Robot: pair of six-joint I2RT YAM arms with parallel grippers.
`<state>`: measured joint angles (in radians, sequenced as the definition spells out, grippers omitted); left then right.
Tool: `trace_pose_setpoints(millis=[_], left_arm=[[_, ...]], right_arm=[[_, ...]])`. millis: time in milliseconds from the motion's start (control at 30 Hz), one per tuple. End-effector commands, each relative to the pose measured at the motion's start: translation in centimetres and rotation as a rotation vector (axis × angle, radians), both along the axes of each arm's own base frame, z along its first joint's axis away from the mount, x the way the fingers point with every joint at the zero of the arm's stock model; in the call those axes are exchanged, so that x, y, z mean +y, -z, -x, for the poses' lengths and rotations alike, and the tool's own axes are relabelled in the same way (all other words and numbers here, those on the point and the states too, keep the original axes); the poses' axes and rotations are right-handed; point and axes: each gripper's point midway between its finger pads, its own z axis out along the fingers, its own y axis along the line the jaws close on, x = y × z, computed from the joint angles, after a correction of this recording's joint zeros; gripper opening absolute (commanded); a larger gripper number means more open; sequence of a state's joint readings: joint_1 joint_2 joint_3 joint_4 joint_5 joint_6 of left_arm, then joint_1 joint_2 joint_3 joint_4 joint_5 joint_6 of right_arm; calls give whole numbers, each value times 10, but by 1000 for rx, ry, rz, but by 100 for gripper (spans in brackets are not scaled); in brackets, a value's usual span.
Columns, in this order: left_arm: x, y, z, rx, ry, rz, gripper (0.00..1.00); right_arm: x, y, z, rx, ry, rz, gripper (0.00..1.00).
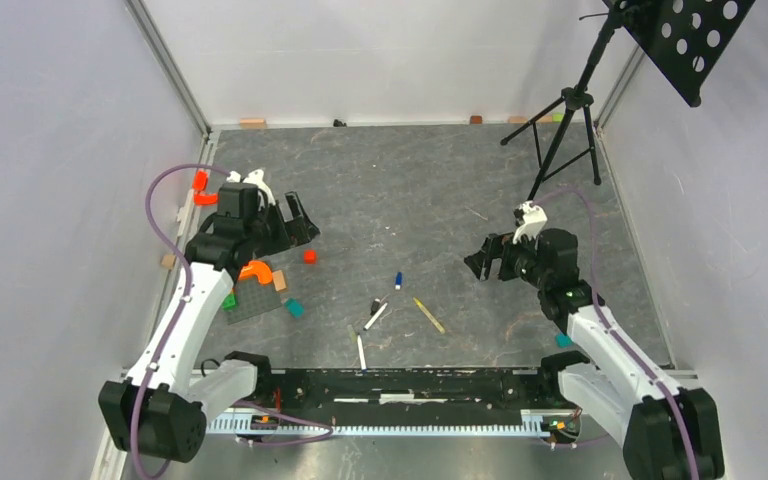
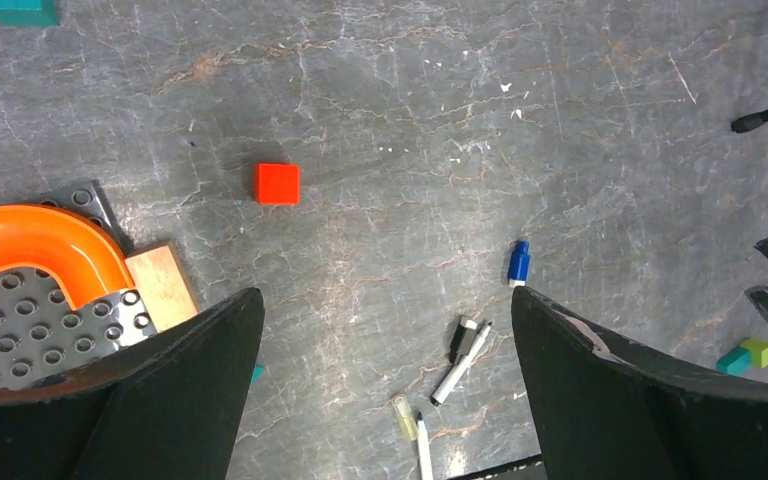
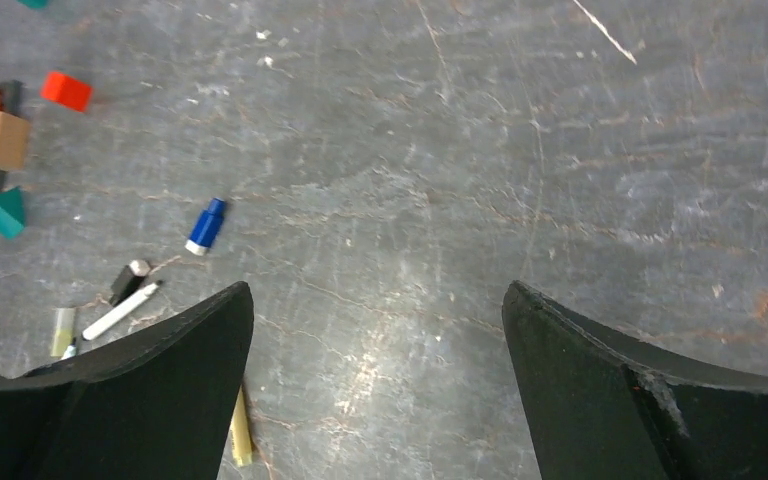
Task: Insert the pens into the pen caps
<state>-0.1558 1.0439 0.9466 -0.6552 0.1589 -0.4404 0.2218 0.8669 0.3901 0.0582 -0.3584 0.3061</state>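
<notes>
Near the table's front middle lie a white pen, a second white pen and a yellow pen. A blue cap lies apart, farther back. A black cap lies against the first white pen. In the left wrist view I see the blue cap, the black cap, the white pen and a clear yellowish cap. My left gripper is open and empty, above the floor left of them. My right gripper is open and empty, to their right; the yellow pen shows by its left finger.
A grey baseplate with an orange arch, a wooden block, a red cube and a teal block sit at the left. A black tripod stand stands at the back right. A teal block lies by the right arm.
</notes>
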Motion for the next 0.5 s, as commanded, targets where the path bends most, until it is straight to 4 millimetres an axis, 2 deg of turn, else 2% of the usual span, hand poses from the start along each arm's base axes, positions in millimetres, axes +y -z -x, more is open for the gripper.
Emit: trace_pose_setpoints(millis=[0, 200, 300, 433, 467], left_arm=[[3, -6, 0, -51, 16, -66, 100], [8, -3, 16, -31, 30, -216, 100], [11, 3, 24, -29, 27, -244, 100], [9, 4, 24, -36, 47, -247, 99], [7, 5, 25, -35, 56, -240, 98]], right_arm=[[-5, -9, -13, 34, 44, 65, 98], [17, -1, 2, 89, -104, 226, 98], [31, 6, 16, 103, -188, 259, 98], [51, 23, 40, 145, -310, 319, 99], [55, 29, 47, 165, -339, 340, 95]])
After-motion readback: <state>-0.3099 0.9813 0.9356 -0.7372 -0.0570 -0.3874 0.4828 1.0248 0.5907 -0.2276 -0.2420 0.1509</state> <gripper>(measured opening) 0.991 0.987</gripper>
